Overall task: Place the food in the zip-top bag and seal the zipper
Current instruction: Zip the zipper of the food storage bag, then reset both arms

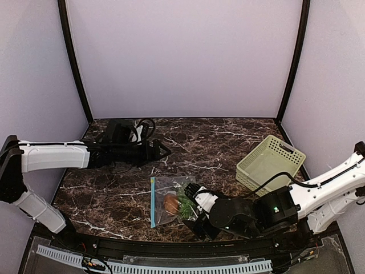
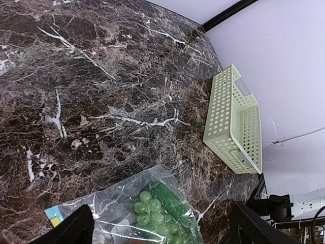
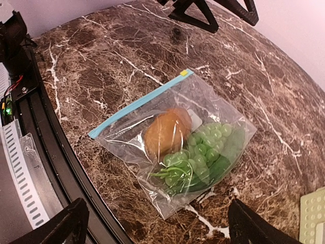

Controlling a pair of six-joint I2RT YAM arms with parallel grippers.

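Marble table (image 1: 228, 142); left end effector (image 2: 162, 223), right end effector (image 3: 160, 218) spread; right wrist reveals bagged potato (image 3: 165, 132).

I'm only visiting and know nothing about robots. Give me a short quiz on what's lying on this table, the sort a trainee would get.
1. True or false: the brown oval lies outside the zip-top bag.
2. Where does the pale green basket stand? A) to the robot's right of the bag B) on top of the bag C) under the bag
3. Fill in: the bag's zipper is a ___ strip.
Key: 1 false, it lies inside, beside the green vegetable. 2 A. 3 teal-blue.
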